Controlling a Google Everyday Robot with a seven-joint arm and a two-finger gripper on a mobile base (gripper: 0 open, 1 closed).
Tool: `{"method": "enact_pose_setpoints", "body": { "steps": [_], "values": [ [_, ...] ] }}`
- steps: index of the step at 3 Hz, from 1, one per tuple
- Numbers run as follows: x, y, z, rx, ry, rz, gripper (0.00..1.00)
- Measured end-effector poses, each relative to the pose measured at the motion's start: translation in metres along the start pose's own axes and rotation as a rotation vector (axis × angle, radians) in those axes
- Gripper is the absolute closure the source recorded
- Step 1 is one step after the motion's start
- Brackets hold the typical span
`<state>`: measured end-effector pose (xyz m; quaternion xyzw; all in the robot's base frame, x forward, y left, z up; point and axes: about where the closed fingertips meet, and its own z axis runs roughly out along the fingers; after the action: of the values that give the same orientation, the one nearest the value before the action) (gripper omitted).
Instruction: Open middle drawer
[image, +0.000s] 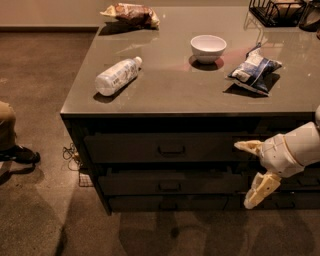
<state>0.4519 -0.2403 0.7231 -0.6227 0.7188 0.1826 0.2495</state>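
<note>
The middle drawer is a wide dark front in the cabinet under the counter, with a small bar handle at its centre. It is shut, flush with the taller drawer front above it and the thin drawer front below it. My gripper is in front of the cabinet's right part, right of the handle and apart from it. It is open, with one cream finger up at the top drawer's height and the other finger down near the lowest front. It holds nothing.
On the grey counter lie a plastic bottle on its side, a white bowl, a blue snack bag, a brown bag and a wire basket. A person's shoe and cables are on the floor at left.
</note>
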Motion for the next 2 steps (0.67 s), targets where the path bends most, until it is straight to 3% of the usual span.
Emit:
{"method": "enact_pose_setpoints", "body": {
  "steps": [2],
  "values": [
    [0.036, -0.005, 0.045, -0.054, 0.000, -0.062, 0.00]
  ]
}}
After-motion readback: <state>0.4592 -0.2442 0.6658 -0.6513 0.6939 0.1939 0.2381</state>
